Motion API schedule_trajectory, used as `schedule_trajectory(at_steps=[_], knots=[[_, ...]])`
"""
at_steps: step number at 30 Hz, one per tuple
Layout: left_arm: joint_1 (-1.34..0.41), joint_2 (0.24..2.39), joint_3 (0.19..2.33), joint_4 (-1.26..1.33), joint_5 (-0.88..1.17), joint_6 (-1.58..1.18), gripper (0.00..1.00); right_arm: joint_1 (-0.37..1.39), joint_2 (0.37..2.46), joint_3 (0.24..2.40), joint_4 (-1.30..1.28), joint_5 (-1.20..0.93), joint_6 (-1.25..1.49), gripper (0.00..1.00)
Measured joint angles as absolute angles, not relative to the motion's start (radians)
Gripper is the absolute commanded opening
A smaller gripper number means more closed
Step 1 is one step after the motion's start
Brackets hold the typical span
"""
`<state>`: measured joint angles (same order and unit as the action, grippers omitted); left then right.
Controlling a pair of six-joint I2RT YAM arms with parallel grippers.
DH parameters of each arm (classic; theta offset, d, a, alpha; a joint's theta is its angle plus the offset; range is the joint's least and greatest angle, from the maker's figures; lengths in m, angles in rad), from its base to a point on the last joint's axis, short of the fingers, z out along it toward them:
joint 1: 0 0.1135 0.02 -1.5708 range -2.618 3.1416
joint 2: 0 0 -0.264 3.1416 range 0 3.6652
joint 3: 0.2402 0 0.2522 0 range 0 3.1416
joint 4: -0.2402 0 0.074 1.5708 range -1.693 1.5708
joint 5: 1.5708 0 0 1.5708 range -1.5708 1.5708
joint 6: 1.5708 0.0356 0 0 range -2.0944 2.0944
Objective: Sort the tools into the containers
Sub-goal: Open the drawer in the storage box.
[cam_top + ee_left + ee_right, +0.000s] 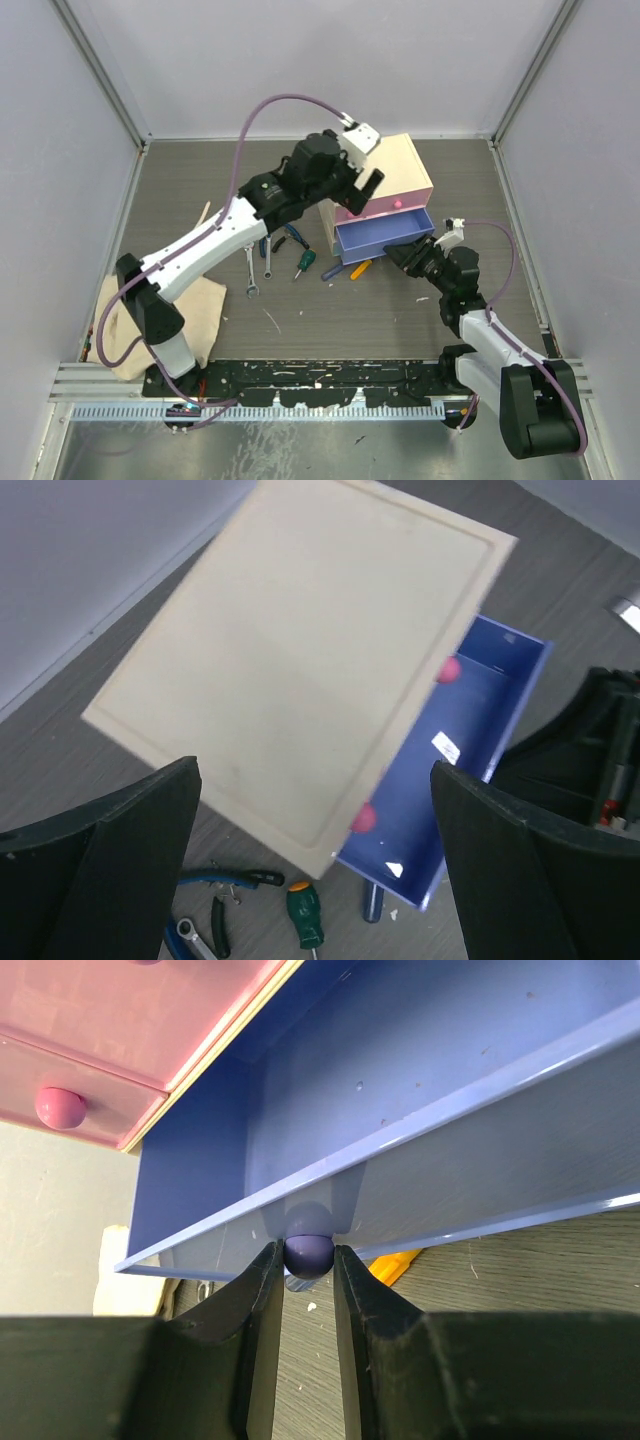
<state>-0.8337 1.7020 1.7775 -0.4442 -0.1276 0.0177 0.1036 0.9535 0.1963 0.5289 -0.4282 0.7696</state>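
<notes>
Purple-blue drawer (pixel 420 1090) stands pulled out of the cream chest (pixel 300 660), the right gripper (pixel 308 1260) holding it open with jaws clenched on its knob (pixel 309 1250). The left gripper (pixel 315 780) hangs above, jaws released (free to fetch), while the tools (pixel 275 255) lie mid-tabletop beside the chest.

- Chest (pixel 300 660): plain cream top.
- Upper drawer (pixel 130 1020): pink, with a matching pink knob (pixel 60 1107).
- Open drawer (pixel 420 1070): periwinkle blue, with a darker purple knob (pixel 308 1252).
- Screwdriver (pixel 303 908): green handle, orange cap.
- Tabletop (pixel 330 320): dark grey wood grain.
- Cloth (pixel 205 310): beige.
</notes>
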Motion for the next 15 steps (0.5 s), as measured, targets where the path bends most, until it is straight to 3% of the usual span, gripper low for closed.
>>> schedule_trajectory(at_steps=[4,15], knots=[[-0.916,1.764,1.866,-0.492,-0.128,0.108,1.00,0.104,0.953,0.196,0.529,-0.428,0.770,0.20],[-0.931,1.969,1.989,-0.589,-0.160,0.221,0.99,0.104,0.943,0.196,0.517,-0.427,0.769,0.20]])
